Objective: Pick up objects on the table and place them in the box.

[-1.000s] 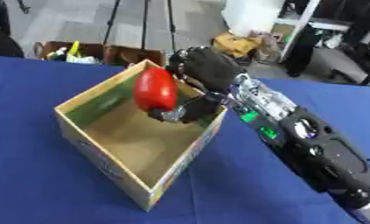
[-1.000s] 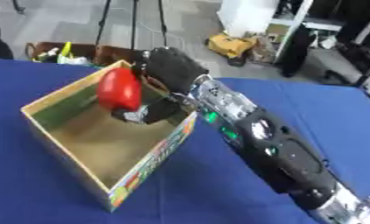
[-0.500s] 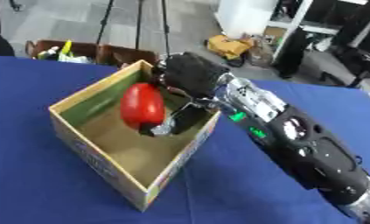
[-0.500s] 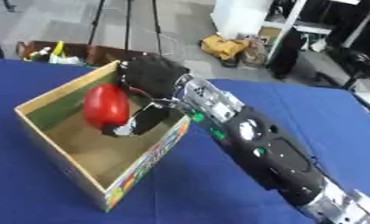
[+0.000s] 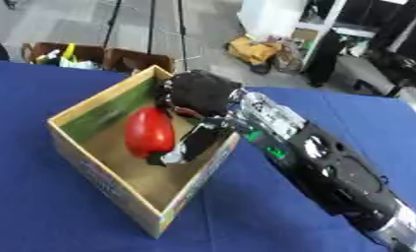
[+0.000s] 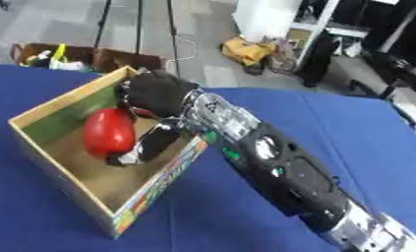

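Presently, a red rounded object (image 5: 149, 132), glossy and shaped like a pepper or an apple, is held inside the open cardboard box (image 5: 90, 170), low over its brown floor; whether it already rests there cannot be told. The right robot hand (image 5: 196, 98) is reached in over the far right wall, and its fingers (image 5: 187, 147) and thumb are curled round the object from the right side and from beneath. The left robot hand is not seen in either view. The box stands on the blue-covered worktop (image 5: 30, 216).

From its sheen, the object is judged smooth and rather slippery, probably light and fairly stiff, and liable to roll once freed. Its broad middle is judged the best place to be gripped, from opposite sides, as the tapered ends would be likely to slide out.
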{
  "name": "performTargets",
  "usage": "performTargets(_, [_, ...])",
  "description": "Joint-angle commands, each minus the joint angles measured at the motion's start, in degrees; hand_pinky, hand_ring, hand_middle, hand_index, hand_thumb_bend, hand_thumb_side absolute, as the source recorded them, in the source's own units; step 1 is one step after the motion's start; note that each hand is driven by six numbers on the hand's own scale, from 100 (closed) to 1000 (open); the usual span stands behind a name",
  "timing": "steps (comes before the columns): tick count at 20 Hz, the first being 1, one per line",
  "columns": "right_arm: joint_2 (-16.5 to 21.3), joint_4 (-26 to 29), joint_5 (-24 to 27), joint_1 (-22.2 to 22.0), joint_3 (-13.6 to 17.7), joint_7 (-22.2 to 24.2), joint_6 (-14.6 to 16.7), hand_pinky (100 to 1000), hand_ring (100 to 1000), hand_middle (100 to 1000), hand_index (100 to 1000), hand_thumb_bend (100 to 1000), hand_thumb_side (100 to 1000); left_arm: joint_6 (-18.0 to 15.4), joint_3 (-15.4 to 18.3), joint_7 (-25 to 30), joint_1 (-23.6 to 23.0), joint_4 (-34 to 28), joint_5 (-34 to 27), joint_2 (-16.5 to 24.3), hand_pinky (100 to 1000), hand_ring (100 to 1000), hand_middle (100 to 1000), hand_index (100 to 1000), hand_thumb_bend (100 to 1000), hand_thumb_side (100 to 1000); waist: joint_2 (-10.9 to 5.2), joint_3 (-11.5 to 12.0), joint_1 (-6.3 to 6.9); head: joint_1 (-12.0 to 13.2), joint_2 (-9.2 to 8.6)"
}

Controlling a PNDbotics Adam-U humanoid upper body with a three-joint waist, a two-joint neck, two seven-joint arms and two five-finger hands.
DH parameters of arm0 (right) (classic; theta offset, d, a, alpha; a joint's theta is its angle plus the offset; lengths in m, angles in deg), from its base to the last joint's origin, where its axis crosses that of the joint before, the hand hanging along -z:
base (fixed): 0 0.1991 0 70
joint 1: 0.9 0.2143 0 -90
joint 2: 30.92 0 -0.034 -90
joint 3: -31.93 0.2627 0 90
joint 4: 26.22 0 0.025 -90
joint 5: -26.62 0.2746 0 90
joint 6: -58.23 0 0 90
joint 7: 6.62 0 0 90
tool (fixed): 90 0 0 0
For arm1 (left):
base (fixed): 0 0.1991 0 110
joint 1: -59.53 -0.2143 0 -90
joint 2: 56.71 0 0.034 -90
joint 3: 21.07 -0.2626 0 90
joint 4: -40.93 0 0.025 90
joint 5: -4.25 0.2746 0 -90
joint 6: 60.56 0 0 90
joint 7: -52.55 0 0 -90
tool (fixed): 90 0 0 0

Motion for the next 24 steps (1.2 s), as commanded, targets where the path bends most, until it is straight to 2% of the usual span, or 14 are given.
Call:
performTargets(1, [0.80, -0.12, 2.45, 0.69, 0.43, 2.58, 0.35, 283, 791, 962, 502, 100, 835, -0.02, 0.23, 0.11, 0.41, -1.21, 0.17, 0.41, 419, 508, 541, 750, 100, 942, -1.10, -0.06, 0.51, -0.41, -0.78])
performTargets(3, [0.91, 0.10, 3.34, 0.71, 0.64, 3.96, 0.40, 358, 839, 1000, 553, 100, 807, 0.00, 0.24, 0.11, 0.36, -1.21, 0.22, 0.39, 419, 508, 540, 750, 100, 942, -1.10, -0.16, 0.55, -0.52, -0.73])
performTargets(4, [0.99, 0.31, 3.66, 0.70, 0.74, 4.55, 0.41, 395, 863, 1000, 610, 100, 769, 0.02, 0.24, 0.13, 0.34, -1.21, 0.25, 0.39, 419, 508, 540, 750, 100, 942, -1.09, -0.22, 0.57, -0.56, -0.72])
performTargets(5, [1.06, 0.53, 3.99, 0.65, 0.76, 5.32, 0.54, 427, 883, 1000, 650, 162, 748, 0.04, 0.22, 0.15, 0.34, -1.21, 0.27, 0.38, 419, 508, 540, 750, 100, 942, -1.09, -0.28, 0.58, -0.60, -0.68])
performTargets(6, [1.11, 0.72, 4.40, 0.61, 0.78, 6.20, 0.68, 450, 900, 1000, 696, 313, 723, 0.06, 0.21, 0.18, 0.34, -1.21, 0.28, 0.38, 419, 508, 541, 749, 100, 942, -1.10, -0.34, 0.60, -0.63, -0.63])
performTargets(8, [1.18, 1.06, 5.35, 0.61, 0.99, 7.83, 0.77, 479, 921, 1000, 750, 457, 716, 0.10, 0.21, 0.20, 0.31, -1.21, 0.28, 0.39, 420, 508, 541, 749, 100, 942, -1.14, -0.44, 0.65, -0.71, -0.65])
performTargets(10, [1.28, 1.57, 5.98, 0.54, 1.22, 8.94, 0.60, 478, 924, 1000, 758, 558, 707, 0.13, 0.22, 0.20, 0.29, -1.21, 0.27, 0.41, 420, 508, 541, 749, 100, 942, -1.19, -0.56, 0.70, -0.82, -0.61])
performTargets(24, [2.19, 5.57, 8.71, -0.27, 2.29, 7.89, -1.65, 451, 907, 1000, 746, 548, 730, 0.54, 0.27, 0.16, 0.04, -1.21, 0.04, 0.76, 421, 509, 541, 748, 100, 940, -2.14, -1.55, 1.10, -1.30, 0.25])
